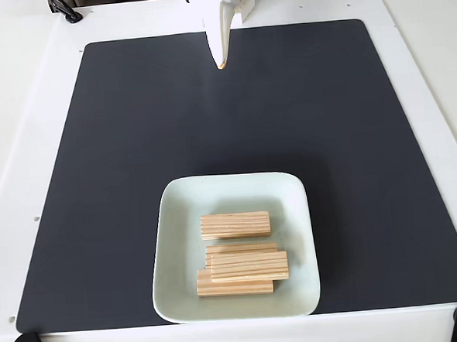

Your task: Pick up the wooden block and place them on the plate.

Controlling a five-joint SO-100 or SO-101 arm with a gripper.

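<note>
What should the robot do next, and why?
Probably nothing more than stay parked. The wooden blocks all lie on the plate, one apart and the others piled together below it, and none lies on the black mat. The gripper hangs at the far edge, holding nothing.

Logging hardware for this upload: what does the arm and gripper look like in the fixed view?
The gripper is white plastic, with a long finger that tapers to a narrow rounded tip with a small tan mark on it. Behind it sits a blocky white body with a dark part at the frame's top edge. No cables or markings can be made out.
</note>
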